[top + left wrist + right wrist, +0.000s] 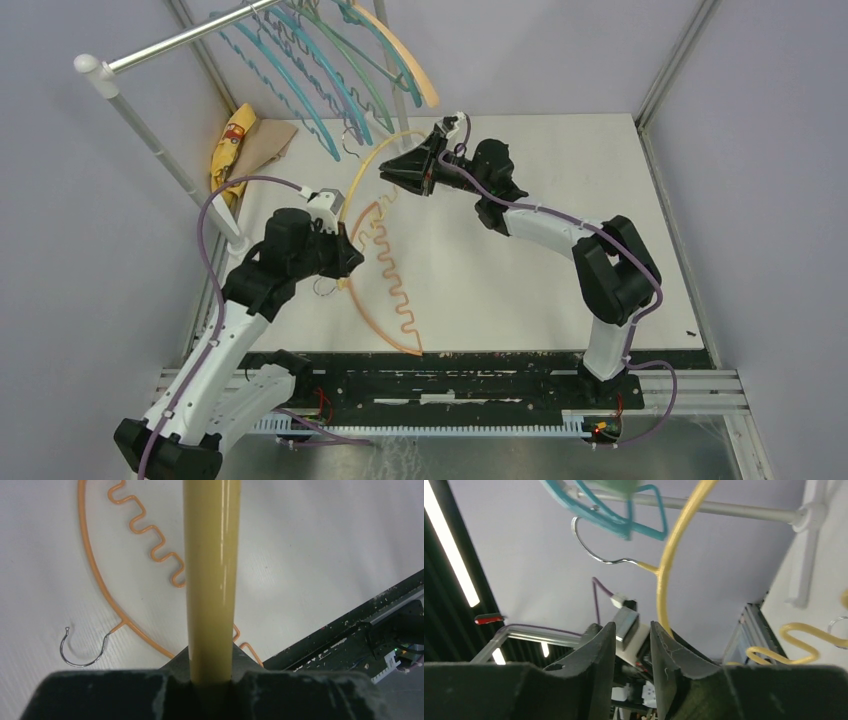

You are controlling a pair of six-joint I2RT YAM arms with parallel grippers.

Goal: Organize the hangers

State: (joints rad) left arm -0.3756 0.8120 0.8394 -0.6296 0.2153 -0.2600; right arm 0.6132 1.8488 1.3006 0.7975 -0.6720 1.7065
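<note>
Top external view, left side: the rack rail [180, 40] carries the hung hangers [320, 70], teal, blue, green and one pale orange. They overlap and run out of frame at the top, so I cannot count them. A yellow and tan cloth [235, 140] lies below the rail by its post.

Below the rail, my left gripper [345, 262] is pressed together on the yellow hanger [362, 165]. In the left wrist view the bar [211, 580] rises straight out from between the fingers [211, 677]. The bar covers the pads, so I cannot see how deeply it is seated. The orange hanger [372, 312] lies flat on the table [560, 200], further from the rail, with its metal hook [82, 650] free.

Handling, as I judge it: these hangers are light, thin and springy. The glossy bar will be slippery, and a long arc held near one end will swing and twist. I would grip the smooth outer arc close to the hook. The wavy bar gives the pads a poor seat.

Right of the rail's hung group, my right gripper [388, 172] has its fingers slightly apart [631, 625] with nothing between them. The yellow arc [664, 575] passes just beside one finger, and I cannot tell whether they touch.

The hook of the yellow hanger [580, 545] shows near the rack's upright post in the right wrist view. I cannot judge the depth there, so I cannot tell whether it is lined up with the rail. In the top external view the right gripper covers the far end of the yellow hanger.
</note>
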